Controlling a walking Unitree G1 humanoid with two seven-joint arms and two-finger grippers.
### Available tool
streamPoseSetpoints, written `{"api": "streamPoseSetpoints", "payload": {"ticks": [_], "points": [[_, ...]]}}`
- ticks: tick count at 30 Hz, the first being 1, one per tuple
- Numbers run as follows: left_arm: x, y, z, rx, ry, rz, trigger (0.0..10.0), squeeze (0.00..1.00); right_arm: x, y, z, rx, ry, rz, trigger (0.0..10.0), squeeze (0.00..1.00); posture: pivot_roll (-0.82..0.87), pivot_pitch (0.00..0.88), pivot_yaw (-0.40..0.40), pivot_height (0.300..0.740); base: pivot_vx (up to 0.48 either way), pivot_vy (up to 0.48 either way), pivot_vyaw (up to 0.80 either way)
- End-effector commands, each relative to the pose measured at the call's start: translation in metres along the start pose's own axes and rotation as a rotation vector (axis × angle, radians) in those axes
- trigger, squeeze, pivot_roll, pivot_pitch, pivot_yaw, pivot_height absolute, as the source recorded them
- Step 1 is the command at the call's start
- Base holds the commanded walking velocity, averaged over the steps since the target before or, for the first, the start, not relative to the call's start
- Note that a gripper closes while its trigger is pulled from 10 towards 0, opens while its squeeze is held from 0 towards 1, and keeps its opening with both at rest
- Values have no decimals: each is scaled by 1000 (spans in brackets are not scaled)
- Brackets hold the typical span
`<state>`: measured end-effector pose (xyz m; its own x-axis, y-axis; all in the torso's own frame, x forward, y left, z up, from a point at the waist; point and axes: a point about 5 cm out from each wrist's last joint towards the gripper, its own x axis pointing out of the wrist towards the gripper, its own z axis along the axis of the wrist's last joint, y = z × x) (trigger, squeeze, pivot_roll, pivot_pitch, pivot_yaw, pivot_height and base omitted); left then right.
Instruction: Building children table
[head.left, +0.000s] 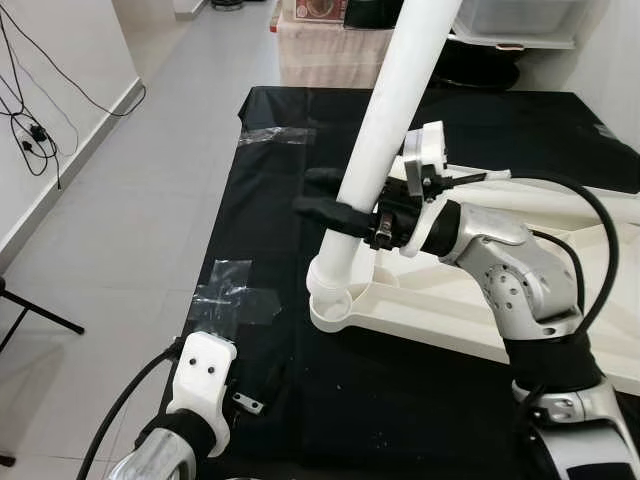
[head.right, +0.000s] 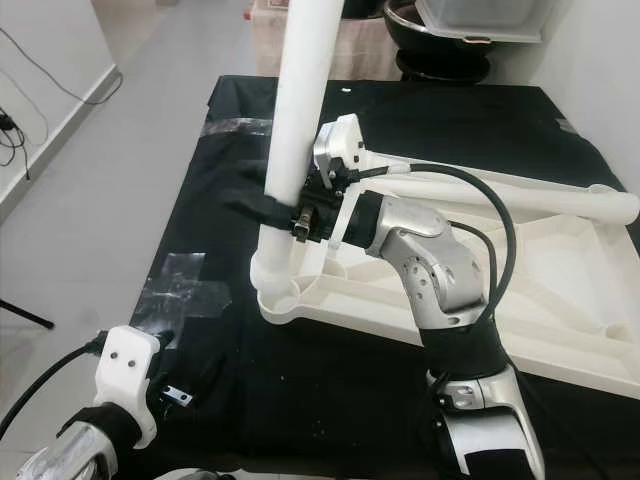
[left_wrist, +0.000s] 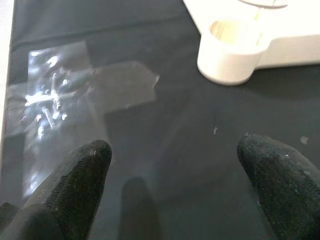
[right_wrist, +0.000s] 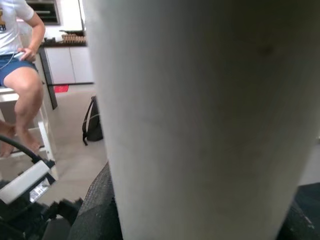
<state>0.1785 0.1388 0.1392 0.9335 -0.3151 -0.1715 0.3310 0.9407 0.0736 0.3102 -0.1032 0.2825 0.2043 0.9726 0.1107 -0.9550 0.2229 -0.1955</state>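
White plastic is the material of almost everything that matters: a long white round plastic leg (head.left: 385, 130) stands nearly upright, leaning a little, with its lower end sitting in the corner socket (head.left: 335, 300) of the white plastic children table top (head.left: 470, 310), which lies upside down on the black cloth (head.left: 290, 390) that covers the work table. The right pincer (head.left: 335, 213) is clamped on this leg low down, a short way above the socket, one black finger on each side of the tube. The left pincer (left_wrist: 175, 175) hangs low near the front edge of the cloth with its fingers (left_wrist: 75, 175) apart and holding nothing, close to a patch of clear tape (head.left: 235, 300). A second white leg (head.right: 520, 195) lies along the far side of the table top. In the right wrist view a person (right_wrist: 20, 65) sits on a stool in the background. I judge that the leg is stiff, hollow and light, but long, so its high end can swing and pull the bottom out of the socket. Its smooth surface looks slippery for the black fingers, so a firm hold near the lower end, as now, seems the good place. The table top is probably light too and may slide on the cloth when the leg is pushed down.
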Motion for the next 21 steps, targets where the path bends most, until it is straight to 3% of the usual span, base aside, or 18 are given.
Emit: {"api": "streamPoseSetpoints", "payload": {"ticks": [1,2,3,5,12,21], "points": [[-5,2,3,103,-17,34,10000,0,2,-2,0,-28,30,56,10000,0,72,247,-53,740,0,0,0],[-5,2,3,103,-17,34,10000,0,2,-2,0,-28,30,56,10000,0,72,247,-53,740,0,0,0],[-7,9,3,236,-19,112,10000,0,9,-6,-2,-18,30,94,10000,0,74,273,-51,740,0,0,0],[-8,11,4,256,-23,134,10000,0,13,-6,-2,-13,25,109,10000,0,73,280,-50,740,0,0,0],[-14,7,16,277,-91,88,10000,0,17,-9,8,50,-142,249,10000,0,111,331,-35,740,0,0,0],[-29,3,16,288,-92,73,10000,0,8,-8,13,-1,-113,365,10000,0,134,372,-16,740,0,0,0]]}}
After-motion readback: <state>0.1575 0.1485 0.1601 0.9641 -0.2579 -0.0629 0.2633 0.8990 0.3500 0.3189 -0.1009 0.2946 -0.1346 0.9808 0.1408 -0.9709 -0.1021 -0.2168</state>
